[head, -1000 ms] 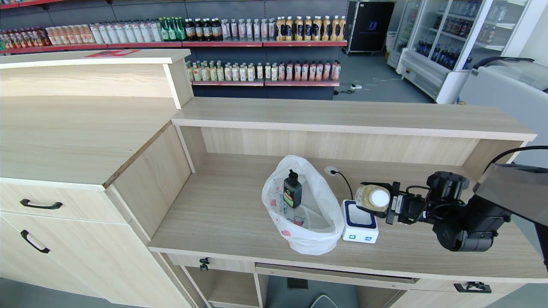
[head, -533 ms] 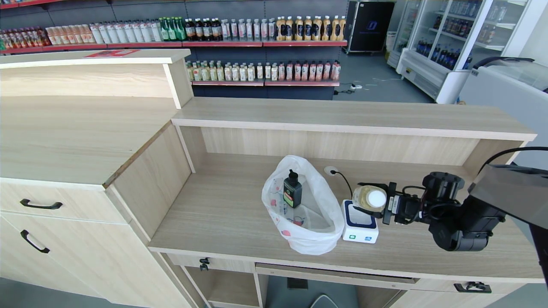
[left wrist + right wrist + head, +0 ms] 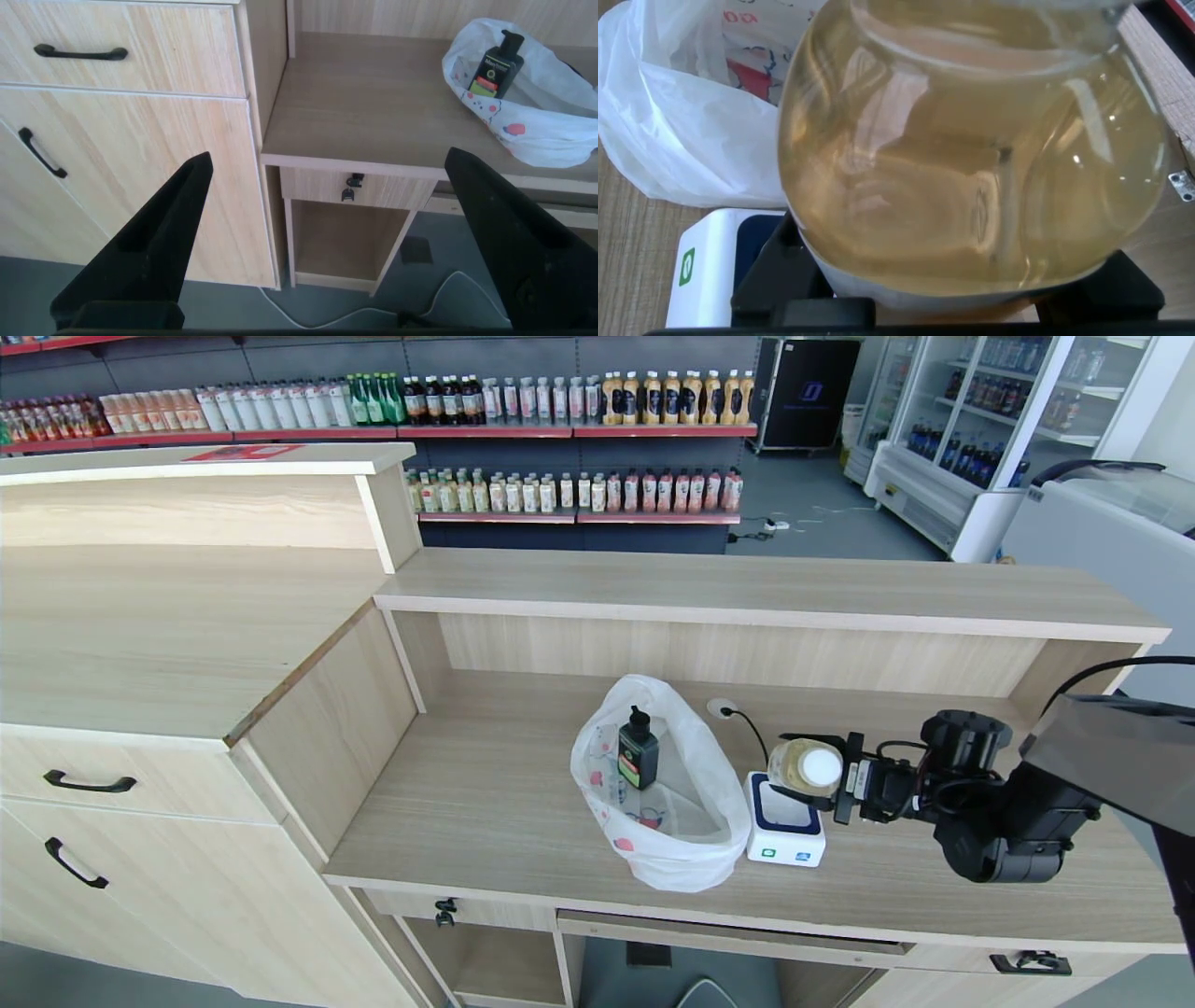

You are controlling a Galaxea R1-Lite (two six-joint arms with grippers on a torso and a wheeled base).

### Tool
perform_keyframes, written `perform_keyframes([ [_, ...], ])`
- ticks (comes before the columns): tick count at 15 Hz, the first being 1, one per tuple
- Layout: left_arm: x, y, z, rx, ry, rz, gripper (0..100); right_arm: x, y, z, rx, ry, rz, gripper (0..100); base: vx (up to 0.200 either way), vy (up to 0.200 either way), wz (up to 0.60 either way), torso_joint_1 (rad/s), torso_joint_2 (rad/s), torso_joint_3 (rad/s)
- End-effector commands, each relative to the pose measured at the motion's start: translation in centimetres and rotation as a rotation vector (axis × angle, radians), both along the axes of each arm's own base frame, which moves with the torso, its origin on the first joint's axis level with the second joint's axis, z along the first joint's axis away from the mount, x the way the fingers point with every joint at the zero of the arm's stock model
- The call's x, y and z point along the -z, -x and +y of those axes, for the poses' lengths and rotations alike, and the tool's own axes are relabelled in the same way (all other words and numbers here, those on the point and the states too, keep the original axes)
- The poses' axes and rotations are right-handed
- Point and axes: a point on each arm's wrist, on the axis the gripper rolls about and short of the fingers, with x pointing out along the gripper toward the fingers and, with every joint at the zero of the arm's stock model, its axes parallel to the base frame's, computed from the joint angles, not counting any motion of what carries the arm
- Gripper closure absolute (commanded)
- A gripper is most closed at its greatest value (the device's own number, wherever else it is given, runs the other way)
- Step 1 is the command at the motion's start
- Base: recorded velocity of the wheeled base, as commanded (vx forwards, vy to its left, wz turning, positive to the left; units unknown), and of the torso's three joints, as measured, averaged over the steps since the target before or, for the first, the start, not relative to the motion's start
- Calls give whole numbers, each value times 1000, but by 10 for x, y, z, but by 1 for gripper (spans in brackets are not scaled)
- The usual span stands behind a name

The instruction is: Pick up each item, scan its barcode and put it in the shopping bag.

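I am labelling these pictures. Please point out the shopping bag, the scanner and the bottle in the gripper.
shopping bag (image 3: 677, 870): head view, on its lower front wall.
scanner (image 3: 786, 851): head view, on its white front face.
bottle (image 3: 789, 763): head view, on its yellowish body.

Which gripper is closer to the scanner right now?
Right. The right gripper holds a bottle just above the scanner. The left gripper hangs open out in front of the counter, near the drawers, far from the scanner.
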Motion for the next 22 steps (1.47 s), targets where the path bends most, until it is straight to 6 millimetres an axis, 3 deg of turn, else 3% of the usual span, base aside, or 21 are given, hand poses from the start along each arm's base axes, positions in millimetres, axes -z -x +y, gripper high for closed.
perform_keyframes([
  [1,0,0,0,0,0,1,0,-1,0,0,-1,0,-3,100,0,0,0,0,0,0],
  [3,0,0,0,0,0,2,0,-4,0,0,-1,-1,-6,100,0,0,0,0,0,0],
  [4,0,0,0,0,0,2,0,-17,2,-3,8,-11,-4,100,0,0,0,0,0,0],
  [5,0,0,0,0,0,2,0,-41,6,-11,32,-39,20,100,0,0,0,0,0,0],
  [6,0,0,0,0,0,2,0,-79,21,-33,96,-96,96,100,0,0,0,0,0,0],
  [7,0,0,0,0,0,2,0,-86,26,-38,110,-112,128,100,0,0,0,0,0,0],
  [8,0,0,0,0,0,2,0,-127,51,-63,235,-200,287,100,0,0,0,0,0,0],
  [10,0,0,0,0,0,2,0,-154,78,-79,477,-363,497,100,0,0,0,0,0,0],
  [12,0,0,0,0,0,1,0,-161,84,-78,820,-589,617,100,0,0,0,0,0,0],
  [13,0,0,0,0,0,1,0,-160,83,-70,900,-650,630,100,0,0,0,0,0,0],
  [15,0,0,0,0,0,2,0,-142,92,-56,1250,-663,542,100,0,0,0,0,0,0],
  [16,0,0,0,0,0,2,0,-137,95,-53,1325,-617,505,100,0,0,0,0,0,0],
  [20,0,0,0,0,0,1,0,-146,94,-52,1301,-536,406,100,0,0,0,0,0,0],
  [22,0,0,0,0,0,2,0,-150,84,-32,1142,-526,279,100,0,0,600,2,5,2],
])
